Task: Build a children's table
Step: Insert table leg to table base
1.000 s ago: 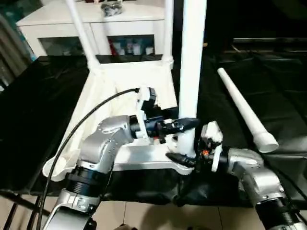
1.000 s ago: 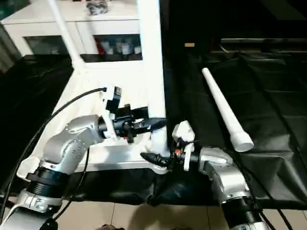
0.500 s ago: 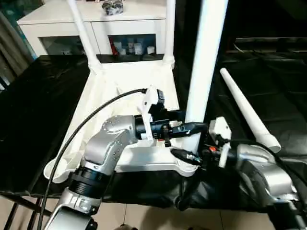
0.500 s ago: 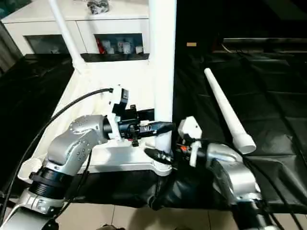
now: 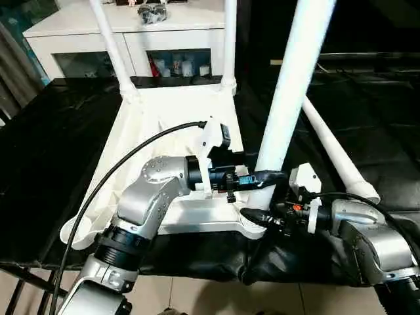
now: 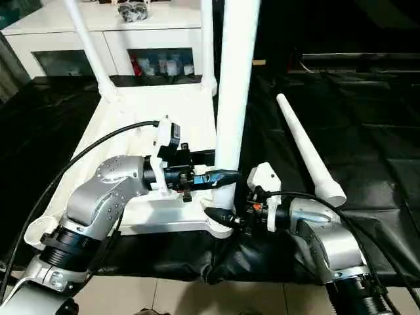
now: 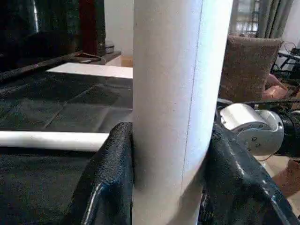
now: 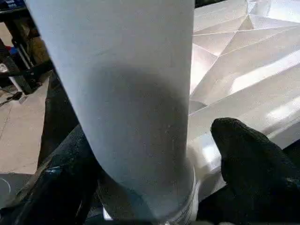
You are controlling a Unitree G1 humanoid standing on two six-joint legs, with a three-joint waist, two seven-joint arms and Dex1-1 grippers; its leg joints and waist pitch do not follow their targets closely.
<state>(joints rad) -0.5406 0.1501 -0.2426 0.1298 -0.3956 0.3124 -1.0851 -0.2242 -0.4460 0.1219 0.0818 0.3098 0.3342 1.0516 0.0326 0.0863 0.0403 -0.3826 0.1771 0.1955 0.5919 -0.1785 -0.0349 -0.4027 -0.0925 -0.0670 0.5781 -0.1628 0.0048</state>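
The white tabletop lies underside up on the black-covered table. Two white legs stand upright in its far corner sockets. A third leg rises from the near right corner socket, its top leaning to the right. My left gripper is shut on this leg low down, a finger pressed on each side. My right gripper is open around the leg's base, one finger apart from the tube. A fourth leg lies loose to the right.
A white cabinet with glass doors stands behind the table, a dark object on top. A black cable loops over my left arm. The table's front edge is just below the grippers, with tiled floor beneath.
The held leg's top has tipped from upright towards the right while its base stays at the near right socket. My left gripper has kept its hold.
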